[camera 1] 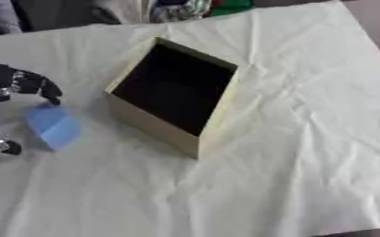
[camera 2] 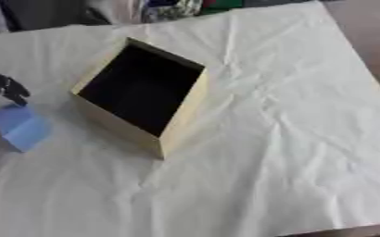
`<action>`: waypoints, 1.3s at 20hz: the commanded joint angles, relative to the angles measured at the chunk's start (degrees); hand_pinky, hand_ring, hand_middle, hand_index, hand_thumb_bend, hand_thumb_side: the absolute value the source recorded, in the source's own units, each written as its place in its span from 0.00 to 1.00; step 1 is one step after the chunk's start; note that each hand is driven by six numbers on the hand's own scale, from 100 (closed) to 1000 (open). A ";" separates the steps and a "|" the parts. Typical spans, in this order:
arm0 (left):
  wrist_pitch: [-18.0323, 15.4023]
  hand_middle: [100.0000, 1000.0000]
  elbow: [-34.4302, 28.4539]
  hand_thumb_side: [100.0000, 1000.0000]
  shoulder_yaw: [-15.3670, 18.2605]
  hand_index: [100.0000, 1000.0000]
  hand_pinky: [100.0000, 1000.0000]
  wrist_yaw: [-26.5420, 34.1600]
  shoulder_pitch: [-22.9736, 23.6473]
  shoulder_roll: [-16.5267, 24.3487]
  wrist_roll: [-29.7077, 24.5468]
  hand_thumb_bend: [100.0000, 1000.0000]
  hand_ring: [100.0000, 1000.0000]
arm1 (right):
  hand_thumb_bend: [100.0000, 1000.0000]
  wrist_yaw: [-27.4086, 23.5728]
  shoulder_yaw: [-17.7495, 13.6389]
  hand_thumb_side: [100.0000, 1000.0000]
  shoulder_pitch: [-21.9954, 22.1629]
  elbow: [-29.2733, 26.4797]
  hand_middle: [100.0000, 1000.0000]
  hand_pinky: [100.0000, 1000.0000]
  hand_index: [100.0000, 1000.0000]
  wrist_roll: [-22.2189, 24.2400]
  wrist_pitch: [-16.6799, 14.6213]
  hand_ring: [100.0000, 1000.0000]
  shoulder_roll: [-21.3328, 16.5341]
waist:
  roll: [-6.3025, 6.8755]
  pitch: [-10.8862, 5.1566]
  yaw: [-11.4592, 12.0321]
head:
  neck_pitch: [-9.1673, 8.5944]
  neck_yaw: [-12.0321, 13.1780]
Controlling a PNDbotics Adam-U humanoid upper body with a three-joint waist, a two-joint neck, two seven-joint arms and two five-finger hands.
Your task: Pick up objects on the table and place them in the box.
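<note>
Left eye view: creased white table cover (camera 1: 307,139) beneath open box (camera 1: 205,134).

Box (camera 1: 199,139) sits centre-left on the white sheet (camera 1: 307,162), mouth open and unobstructed, dark inside, I see nothing in it. Right of the box and all along the near edge the sheet is bare, wrinkles only, so I've got a wide lane there. Left side is tight: blue block (camera 1: 53,126) near the box's left wall, my left hand (camera 1: 23,83) curled over it, fingertip just above its top edge.
</note>
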 commanded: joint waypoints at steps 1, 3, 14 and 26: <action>-20.15 0.80 0.30 0.00 0.08 0.82 0.82 0.65 -1.37 0.48 -20.16 0.62 0.80 | 0.00 -0.37 -0.48 0.44 -0.50 -0.71 0.47 0.59 0.66 -0.27 0.02 0.52 -0.81 | 0.37 -0.39 0.12 | -0.44 0.02; -20.15 0.77 0.32 0.00 0.02 0.79 0.81 1.12 -1.75 0.05 -20.16 0.61 0.79 | 0.00 -0.38 -0.50 0.44 -0.46 -0.71 0.47 0.59 0.66 -0.29 0.04 0.52 -0.79 | 0.37 -0.35 0.16 | -0.38 0.01; -20.15 0.68 -0.34 0.00 0.16 0.72 0.80 -4.10 -2.21 -0.16 -20.16 0.69 0.74 | 0.00 -0.50 -0.48 0.44 -0.51 -0.76 0.46 0.59 0.66 -0.35 0.06 0.52 -0.76 | 0.26 -0.17 0.30 | -0.53 -0.07; -20.15 0.39 -0.37 0.00 0.20 0.50 0.75 -1.83 -2.54 -0.95 -20.16 0.68 0.60 | 0.00 -0.54 -0.59 0.45 -0.44 -0.74 0.46 0.59 0.66 -0.37 0.11 0.52 -0.62 | 0.06 0.00 0.40 | -0.71 -0.12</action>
